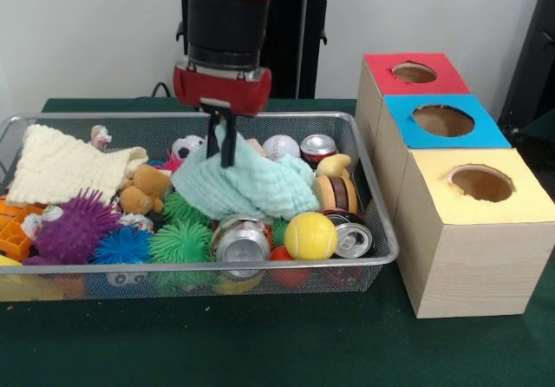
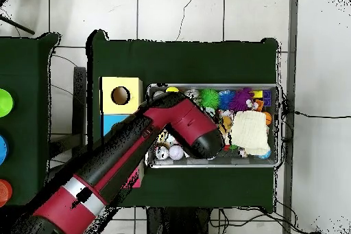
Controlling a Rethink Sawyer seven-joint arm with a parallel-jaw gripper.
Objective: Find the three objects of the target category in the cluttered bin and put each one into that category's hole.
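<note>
The wire-mesh bin [image 1: 375,198] holds a pile of toys, cans and cloths. My gripper [image 1: 222,147] hangs over the bin's middle, shut on the peak of a mint-green cloth [image 1: 247,187], which is pulled up into a tent over the pile. No clear plastic film shows in either view. The blue-topped box's hole [image 1: 443,120] is the middle one of the three boxes, right of the bin. In the overhead view my arm [image 2: 185,125] covers the gripper and the left half of the bin [image 2: 277,125].
A red-topped box [image 1: 414,73] and a yellow-topped box [image 1: 481,183] flank the blue one. The bin also holds a cream knitted cloth [image 1: 61,166], silver cans [image 1: 242,241], a yellow ball [image 1: 310,235], spiky balls [image 1: 74,226] and a teddy [image 1: 143,187].
</note>
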